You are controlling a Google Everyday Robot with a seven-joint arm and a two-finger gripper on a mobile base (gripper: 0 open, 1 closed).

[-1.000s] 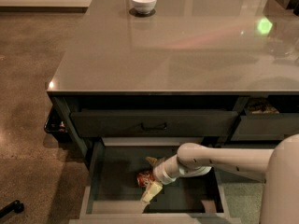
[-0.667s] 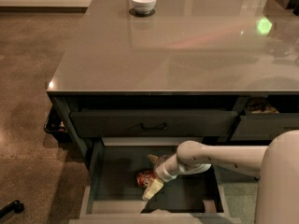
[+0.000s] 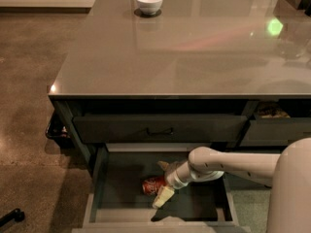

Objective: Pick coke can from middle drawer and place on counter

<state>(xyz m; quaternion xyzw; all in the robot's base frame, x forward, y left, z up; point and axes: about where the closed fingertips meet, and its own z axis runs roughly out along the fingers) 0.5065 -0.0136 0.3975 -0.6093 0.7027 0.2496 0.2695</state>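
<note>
Drawer (image 3: 119, 188) is pulled out, its floor dark and its front rim cut by the bottom edge of my view. The can (image 3: 149, 185) lies on the drawer floor, about mid-width and mid-depth. I see only a red patch; I can't read the logo or make out which way the ends point.

The hand (image 3: 158, 184) is down inside the drawer, at the can. Its fingers stand apart: a pale one (image 3: 164, 196) on the side of the can nearer the drawer's front rim, a tan one on the side nearer the drawer's back. The can sits between them. I can't tell whether either finger touches it. The tan finger stands out against the dark floor of the drawer.

The arm (image 3: 238, 161) enters over the drawer's right wall and hides the right part of the drawer floor. Its upper part is cut off at the right edge of my view.

Just above the drawer, the upper drawer front (image 3: 160, 128) is closed. The counter (image 3: 194, 57) lies above that. A white bowl (image 3: 149, 2) stands at the counter edge farthest from the drawer. A green spot (image 3: 274, 26) shows on the glossy top, up and right of the drawer.
</note>
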